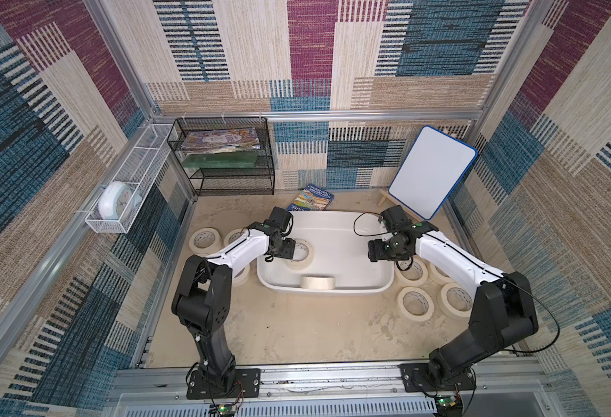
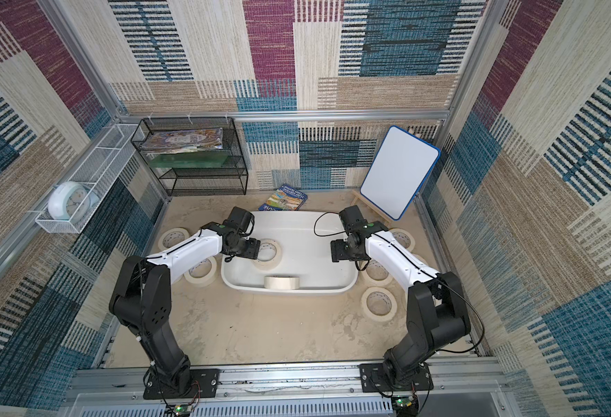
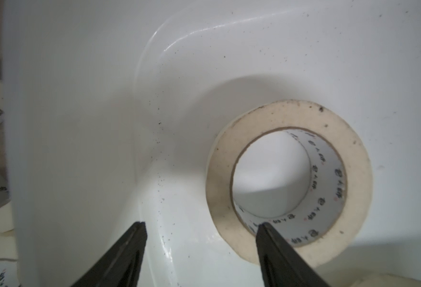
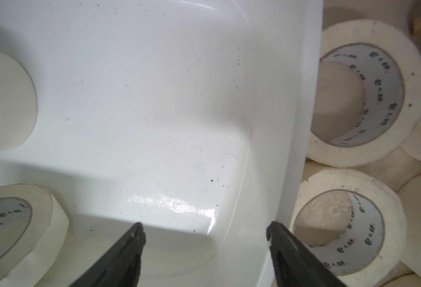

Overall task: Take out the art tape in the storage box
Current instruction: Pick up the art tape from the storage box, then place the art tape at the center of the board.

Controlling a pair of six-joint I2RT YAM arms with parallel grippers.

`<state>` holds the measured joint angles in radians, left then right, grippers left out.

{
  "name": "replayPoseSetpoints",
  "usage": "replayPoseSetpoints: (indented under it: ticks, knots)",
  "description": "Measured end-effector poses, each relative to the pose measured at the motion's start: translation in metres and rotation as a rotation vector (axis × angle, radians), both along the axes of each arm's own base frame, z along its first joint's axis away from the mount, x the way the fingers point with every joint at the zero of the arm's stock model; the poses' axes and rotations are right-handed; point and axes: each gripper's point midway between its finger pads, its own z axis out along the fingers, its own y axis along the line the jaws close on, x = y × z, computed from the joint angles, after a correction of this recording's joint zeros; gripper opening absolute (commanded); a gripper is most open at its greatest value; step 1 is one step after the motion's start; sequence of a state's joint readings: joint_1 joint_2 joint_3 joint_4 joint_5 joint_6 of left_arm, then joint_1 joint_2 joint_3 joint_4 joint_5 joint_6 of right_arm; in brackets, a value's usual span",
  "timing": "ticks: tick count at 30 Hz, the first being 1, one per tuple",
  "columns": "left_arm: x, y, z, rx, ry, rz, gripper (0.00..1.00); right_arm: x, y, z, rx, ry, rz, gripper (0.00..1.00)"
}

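Two tape rolls lie in the white tub (image 1: 340, 249); the flat roll (image 3: 358, 174) sits near the tub's left end, the upright roll (image 1: 317, 282) stands on edge against the near wall; the other rolls (image 1: 415, 302) are out on the table at both ends of the tub.

The left gripper (image 3: 200, 226) hangs over the flat roll with its fingers wide and empty, one tip above the core and the other outside the ring, close to the tub's curved corner. The right gripper (image 4: 204, 225), equally wide and empty, hovers over the tub's right end with one finger above the rim.

The likely risks: the outer left finger could meet the sloping wall on the way down and stop short; a pinch on one side of the ring may let the roll tilt or skate on the glossy floor; the upright roll would wheel away at a nudge.

Only the left wrist view shows which side of the ring each finger is on, for in both top views the wrist hides the tips; only the top views show all the rolls already out.
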<state>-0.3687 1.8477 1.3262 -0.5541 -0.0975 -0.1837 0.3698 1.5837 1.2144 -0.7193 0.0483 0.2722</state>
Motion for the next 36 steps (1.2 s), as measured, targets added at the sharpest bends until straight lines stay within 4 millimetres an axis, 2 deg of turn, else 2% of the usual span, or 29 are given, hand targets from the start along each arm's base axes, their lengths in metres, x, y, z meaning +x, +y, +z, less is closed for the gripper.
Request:
replayPoseSetpoints:
  ticks: [3, 7, 9, 15, 17, 19, 23, 28, 29, 31, 33, 34, 36]
  knots:
    - [0.008, 0.001, -0.018, -0.013, 0.03, 0.013, 0.67, -0.001, 0.0, 0.0, 0.001, -0.006, 0.002, 0.83]
    - [0.018, -0.006, -0.028, -0.04, 0.039, 0.015, 0.47, -0.005, -0.002, 0.002, 0.003, -0.012, 0.007, 0.86]
    - [0.021, -0.01, -0.03, -0.054, 0.04, 0.008, 0.33, -0.006, -0.001, 0.003, 0.01, -0.017, 0.013, 0.87]
    - [0.028, -0.013, -0.029, -0.064, 0.037, 0.006, 0.07, -0.013, 0.003, 0.011, 0.044, -0.04, 0.039, 0.88]
    - [0.029, -0.014, -0.027, -0.065, 0.039, 0.008, 0.0, -0.014, 0.004, 0.013, 0.054, -0.048, 0.047, 0.88]
    - [0.031, -0.015, -0.024, -0.067, 0.034, 0.009, 0.0, -0.017, 0.004, 0.014, 0.058, -0.051, 0.052, 0.88]
    - [0.03, -0.013, 0.008, -0.072, -0.009, 0.003, 0.0, -0.018, 0.006, 0.015, 0.065, -0.055, 0.062, 0.88]
    - [0.02, -0.002, 0.091, -0.079, -0.16, 0.003, 0.0, -0.01, 0.012, 0.016, 0.07, -0.058, 0.089, 0.88]
    - [0.014, 0.004, 0.11, -0.075, -0.193, 0.011, 0.0, -0.007, 0.014, 0.017, 0.071, -0.059, 0.096, 0.88]
    - [-0.001, 0.015, 0.136, -0.062, -0.234, 0.029, 0.0, -0.002, 0.017, 0.018, 0.073, -0.067, 0.113, 0.88]
    - [-0.02, 0.032, 0.15, -0.054, -0.254, 0.07, 0.0, 0.004, 0.021, 0.021, 0.076, -0.078, 0.133, 0.88]
    - [-0.033, 0.046, 0.151, -0.047, -0.254, 0.11, 0.0, 0.007, 0.023, 0.022, 0.079, -0.082, 0.144, 0.89]
    - [-0.058, 0.078, 0.143, -0.039, -0.234, 0.209, 0.0, 0.012, 0.027, 0.024, 0.083, -0.09, 0.166, 0.89]
